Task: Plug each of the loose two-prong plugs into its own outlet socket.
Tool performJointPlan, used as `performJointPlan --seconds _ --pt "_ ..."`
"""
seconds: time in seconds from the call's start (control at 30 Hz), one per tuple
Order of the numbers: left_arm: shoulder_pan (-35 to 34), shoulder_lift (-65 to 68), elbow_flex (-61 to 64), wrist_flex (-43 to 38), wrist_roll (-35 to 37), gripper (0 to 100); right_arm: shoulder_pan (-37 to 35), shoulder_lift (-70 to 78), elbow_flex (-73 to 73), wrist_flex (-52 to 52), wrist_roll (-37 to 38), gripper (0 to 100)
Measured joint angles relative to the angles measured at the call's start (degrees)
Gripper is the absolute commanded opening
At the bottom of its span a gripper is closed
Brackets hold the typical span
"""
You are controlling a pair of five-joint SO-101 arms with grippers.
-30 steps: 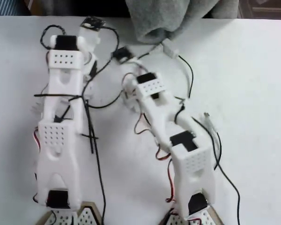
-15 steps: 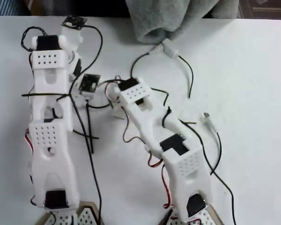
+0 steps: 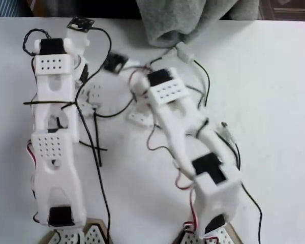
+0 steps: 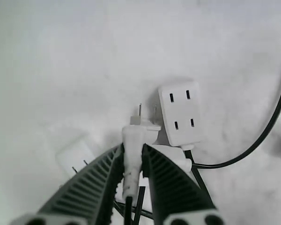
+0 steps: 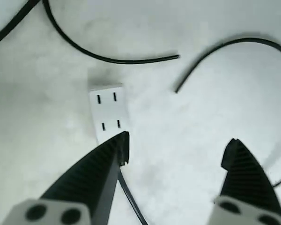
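Entry: the left tool (image 4: 132, 151) is pinched on the body of a white two-prong plug (image 4: 133, 133). A white four-slot outlet block (image 4: 180, 115) lies flat on the white bench (image 3: 274, 76), just beside that plug. Its slots face upward, while the prongs run along its long side, so the plug probably needs tipping over the slots. The right tool (image 5: 178, 144) is spread wide, one fingertip over a second white slotted block (image 5: 107, 110). A loose white plug on black cord (image 3: 225, 131) lies right of centre in the high view, nearer the right arm.
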Motion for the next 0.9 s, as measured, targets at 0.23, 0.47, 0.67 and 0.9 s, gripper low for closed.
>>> performJointPlan --seconds 0.23,0.47,0.67,0.9 --pt "3.6 0.0 0.3 0.7 0.0 2 8.9 -10.9 0.4 6.9 -4.0 30.9" --pt "11.8 0.0 4.7 1.1 0.0 2 19.7 -11.8 11.3 6.0 -12.6 30.9" --pt "14.4 -4.4 17.3 1.1 -2.7 2 26.7 -11.8 27.5 -2.8 -14.2 30.9" --pt "19.3 -18.1 32.5 -0.4 -2.8 2 32.4 -13.4 44.5 -22.7 -16.6 30.9"
